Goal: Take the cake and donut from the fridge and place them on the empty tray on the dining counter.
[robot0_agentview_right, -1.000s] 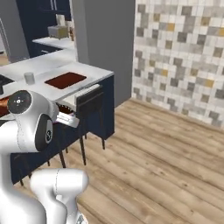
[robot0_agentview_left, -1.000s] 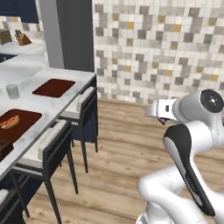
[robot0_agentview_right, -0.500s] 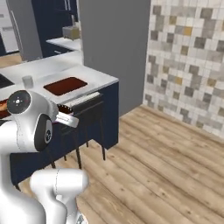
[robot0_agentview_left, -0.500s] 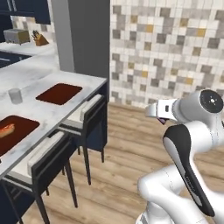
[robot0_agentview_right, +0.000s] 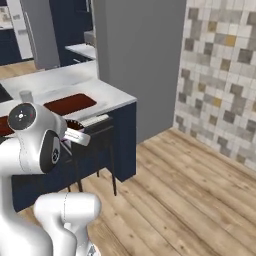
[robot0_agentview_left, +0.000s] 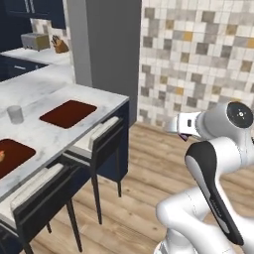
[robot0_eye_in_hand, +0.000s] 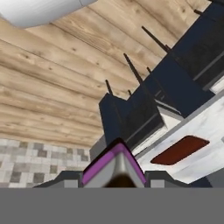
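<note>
My gripper [robot0_eye_in_hand: 114, 177] is shut on the cake [robot0_eye_in_hand: 114, 164], whose purple-magenta icing shows between the two dark fingertips. In the left base view the gripper [robot0_agentview_left: 182, 135] hangs from the folded arm, above the wooden floor and right of the dining counter [robot0_agentview_left: 101, 103], with a speck of magenta under it. The empty reddish-brown tray [robot0_agentview_left: 68, 113] lies near the counter's end, also visible as the tray [robot0_agentview_right: 70, 103] and the tray [robot0_eye_in_hand: 177, 150]. The fridge shows at the back left of the right base view.
A second tray [robot0_agentview_left: 10, 156] with orange food lies further left on the counter. A grey cup [robot0_agentview_left: 15, 114] stands beside the trays. Dark stools [robot0_agentview_left: 96, 144] line the counter's near side. A tall grey panel [robot0_agentview_left: 104, 49] and a tiled wall [robot0_agentview_left: 198, 59] stand behind.
The whole scene has shifted as the base drives: the counter's end slides to the right and the trays slide down in the left base view and grow nearer. The arm keeps its folded pose with the cake held.
</note>
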{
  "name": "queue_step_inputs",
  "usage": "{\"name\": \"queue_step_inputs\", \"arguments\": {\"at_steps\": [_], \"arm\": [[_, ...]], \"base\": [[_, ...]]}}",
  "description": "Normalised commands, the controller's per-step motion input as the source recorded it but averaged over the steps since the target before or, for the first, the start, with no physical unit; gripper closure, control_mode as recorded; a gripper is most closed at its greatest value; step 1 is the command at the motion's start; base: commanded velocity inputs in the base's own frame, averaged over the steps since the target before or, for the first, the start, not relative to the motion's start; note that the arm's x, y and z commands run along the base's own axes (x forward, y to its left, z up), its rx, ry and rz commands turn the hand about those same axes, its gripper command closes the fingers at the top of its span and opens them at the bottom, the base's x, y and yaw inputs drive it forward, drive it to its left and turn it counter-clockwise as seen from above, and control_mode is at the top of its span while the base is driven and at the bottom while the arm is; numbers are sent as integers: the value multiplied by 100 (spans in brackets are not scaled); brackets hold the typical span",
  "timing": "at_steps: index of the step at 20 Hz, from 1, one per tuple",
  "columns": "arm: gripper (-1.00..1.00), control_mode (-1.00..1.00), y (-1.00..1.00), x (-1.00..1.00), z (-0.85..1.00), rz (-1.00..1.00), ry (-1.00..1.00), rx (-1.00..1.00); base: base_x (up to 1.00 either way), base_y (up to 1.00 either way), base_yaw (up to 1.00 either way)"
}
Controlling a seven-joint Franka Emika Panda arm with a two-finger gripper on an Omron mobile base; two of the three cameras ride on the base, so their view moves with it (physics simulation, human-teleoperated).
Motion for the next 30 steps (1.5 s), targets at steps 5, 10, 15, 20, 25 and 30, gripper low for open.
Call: {"name": "queue_step_inputs", "arguments": {"at_steps": [5, 10, 15, 20, 25, 30], "arm": [[100, 100, 0, 0, 0, 0, 0, 0], [100, 100, 0, 0, 0, 0, 0, 0], [100, 100, 0, 0, 0, 0, 0, 0], [100, 100, 0, 0, 0, 0, 0, 0], [100, 100, 0, 0, 0, 0, 0, 0], [100, 100, 0, 0, 0, 0, 0, 0]], "base": [[61, -3, 20], [63, 0, 19], [55, 0, 22], [50, 0, 27], [55, 0, 29], [57, 0, 29]]}}
